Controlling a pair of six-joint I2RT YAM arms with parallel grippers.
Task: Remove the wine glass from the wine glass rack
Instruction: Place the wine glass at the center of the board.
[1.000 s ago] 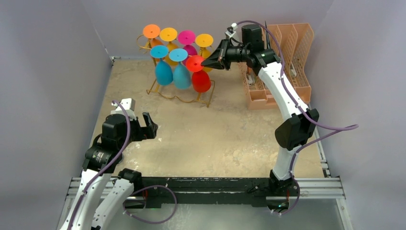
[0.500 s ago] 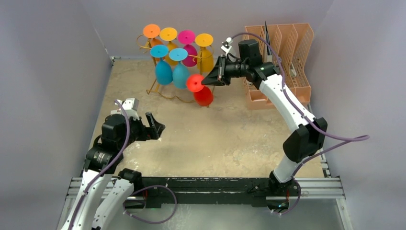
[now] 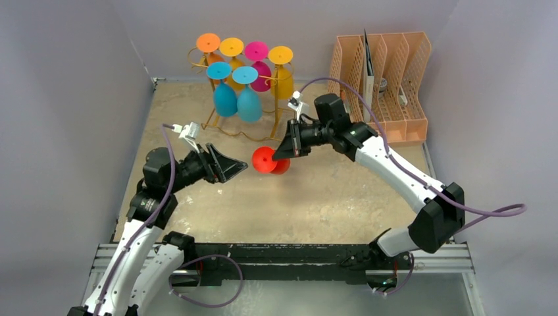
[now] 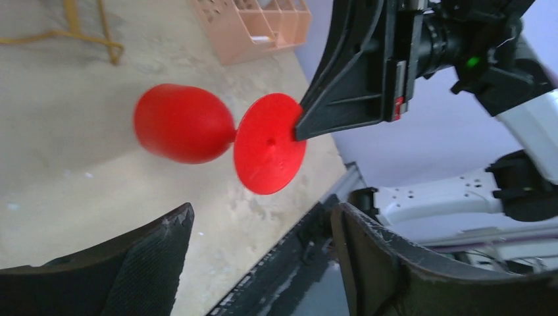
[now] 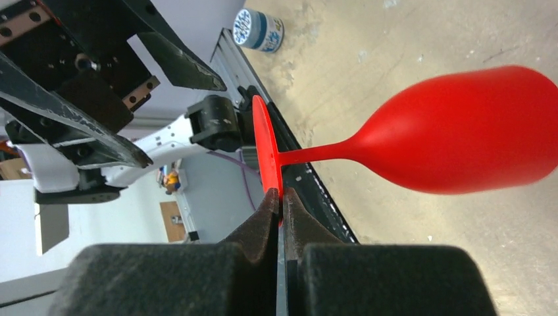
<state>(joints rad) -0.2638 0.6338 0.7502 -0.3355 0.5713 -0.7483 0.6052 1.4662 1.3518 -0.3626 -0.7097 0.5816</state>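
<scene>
1. the right gripper [image 5: 281, 199] was clamped on the red wine glass [image 3: 271, 160], pinching the rim of its round foot and holding it upside down over the table [image 3: 329, 191].
2. the glass was off the gold wine glass rack [image 3: 214, 118], in front of it, between the two grippers.
3. the left gripper [image 3: 235, 167] was spread wide, facing the foot, apart from it.
</scene>
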